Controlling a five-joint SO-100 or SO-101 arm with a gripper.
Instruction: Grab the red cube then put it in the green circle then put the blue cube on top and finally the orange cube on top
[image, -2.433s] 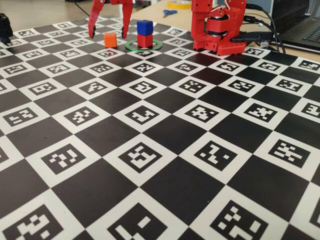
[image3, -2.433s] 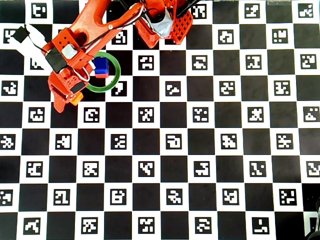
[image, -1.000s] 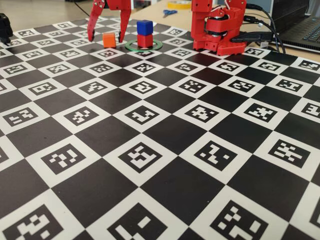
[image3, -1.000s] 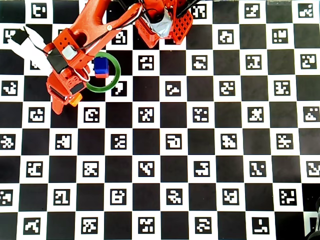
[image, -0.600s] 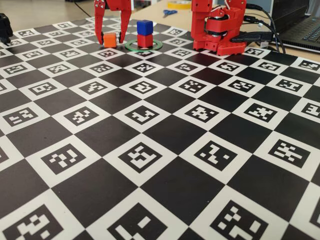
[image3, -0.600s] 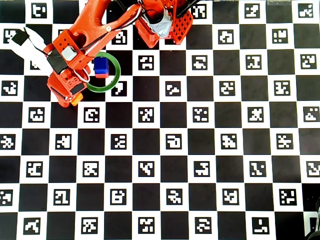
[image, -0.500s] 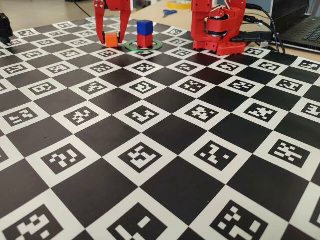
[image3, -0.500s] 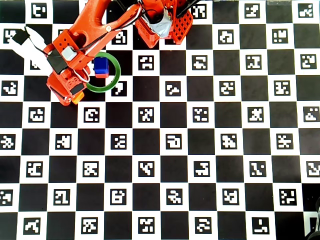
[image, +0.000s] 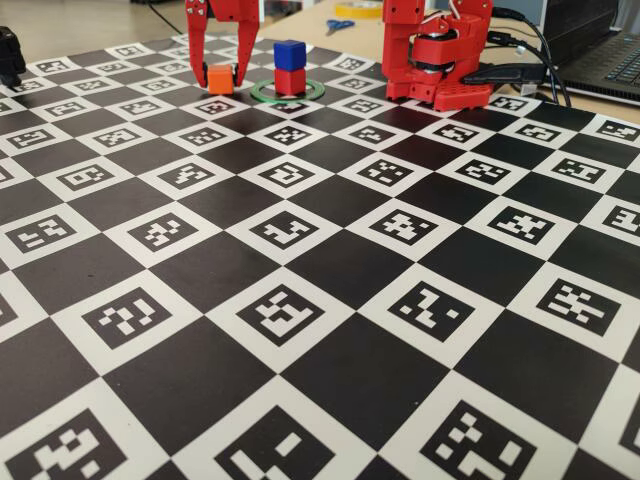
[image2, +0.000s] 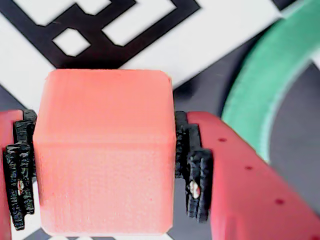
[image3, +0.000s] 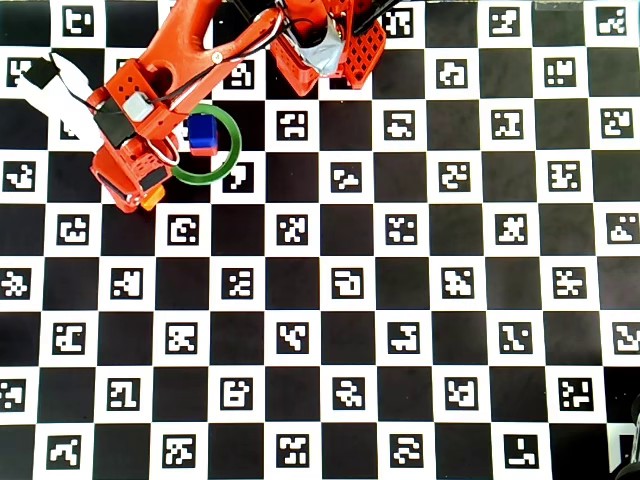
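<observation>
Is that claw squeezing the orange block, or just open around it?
Shut on it: in the wrist view the gripper pads touch both sides of the orange cube.

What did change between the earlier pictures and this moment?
The end effector narrowed from a wide straddle until its fingers came against both sides of the orange cube, which still rests on the board in the fixed view. The blue cube stayed on the red cube inside the green circle.
</observation>
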